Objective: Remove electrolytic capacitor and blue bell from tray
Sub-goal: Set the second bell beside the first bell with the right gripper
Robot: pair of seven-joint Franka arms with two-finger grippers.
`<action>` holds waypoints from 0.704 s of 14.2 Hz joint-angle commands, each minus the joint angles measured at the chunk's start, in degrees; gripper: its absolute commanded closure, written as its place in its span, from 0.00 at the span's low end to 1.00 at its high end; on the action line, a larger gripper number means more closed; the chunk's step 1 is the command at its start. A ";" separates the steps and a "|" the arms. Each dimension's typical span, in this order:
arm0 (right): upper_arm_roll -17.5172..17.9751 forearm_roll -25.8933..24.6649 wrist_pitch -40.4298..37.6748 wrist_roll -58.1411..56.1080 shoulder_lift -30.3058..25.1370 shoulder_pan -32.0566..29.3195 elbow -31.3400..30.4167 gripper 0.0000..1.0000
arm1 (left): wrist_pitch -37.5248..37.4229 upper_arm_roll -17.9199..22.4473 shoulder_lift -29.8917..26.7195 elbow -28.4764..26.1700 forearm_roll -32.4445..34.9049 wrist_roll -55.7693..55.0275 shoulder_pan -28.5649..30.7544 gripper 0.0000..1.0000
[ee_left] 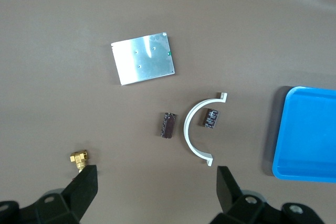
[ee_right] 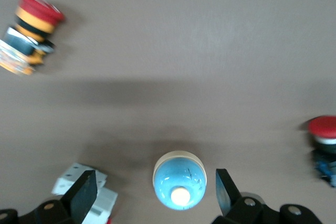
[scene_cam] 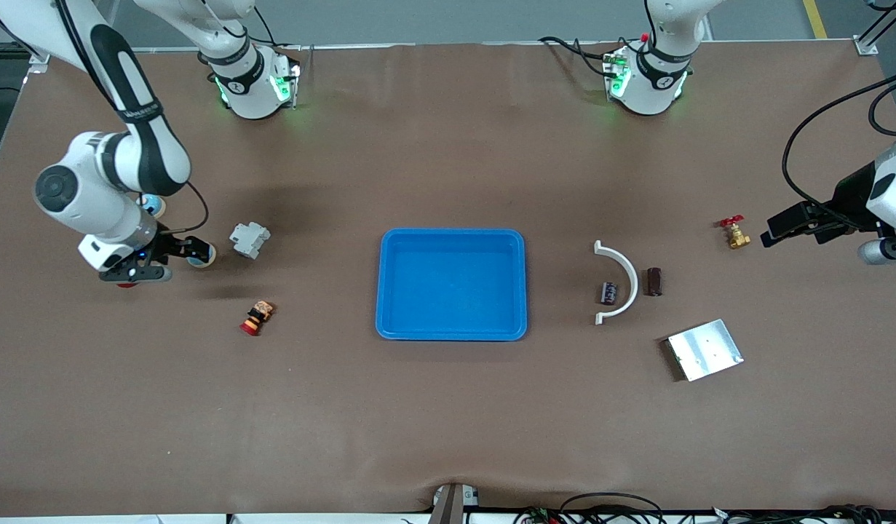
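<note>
A blue-domed bell [ee_right: 179, 180] on a cream base stands on the brown table, and my right gripper [ee_right: 156, 187] hangs open over it with a finger on either side. In the front view the bell [scene_cam: 201, 255] sits at the tip of that gripper [scene_cam: 182, 249], toward the right arm's end. Two dark capacitors lie near a white arc [scene_cam: 622, 280]: one [scene_cam: 608, 292] inside its curve, one [scene_cam: 653, 281] just outside. My left gripper [scene_cam: 771, 233] is open and empty over bare table beside a brass valve [scene_cam: 736, 234]. Its wrist view shows both capacitors [ee_left: 167, 125] [ee_left: 211, 117].
A blue tray [scene_cam: 381, 284] sits mid-table. A metal plate [scene_cam: 704, 349] lies nearer the front camera than the capacitors. A white breaker [scene_cam: 250, 239], a red-and-orange push button [scene_cam: 258, 318] and a red button [scene_cam: 127, 284] surround the bell. Another blue piece [scene_cam: 153, 206] shows under the right arm.
</note>
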 commanded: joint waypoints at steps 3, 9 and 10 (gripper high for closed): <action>0.00 -0.28 -8.06 0.42 0.17 3.24 10.09 0.00 | -1.49 11.84 -0.17 1.66 1.44 0.06 -11.78 0.00; 0.00 -0.36 -8.33 3.47 0.25 5.09 14.06 0.00 | -1.66 21.33 -0.26 1.93 1.44 0.06 -21.71 0.00; -0.09 -0.80 -8.33 5.93 0.25 6.14 14.41 0.00 | -2.01 22.48 -0.26 2.01 1.44 0.06 -23.12 0.00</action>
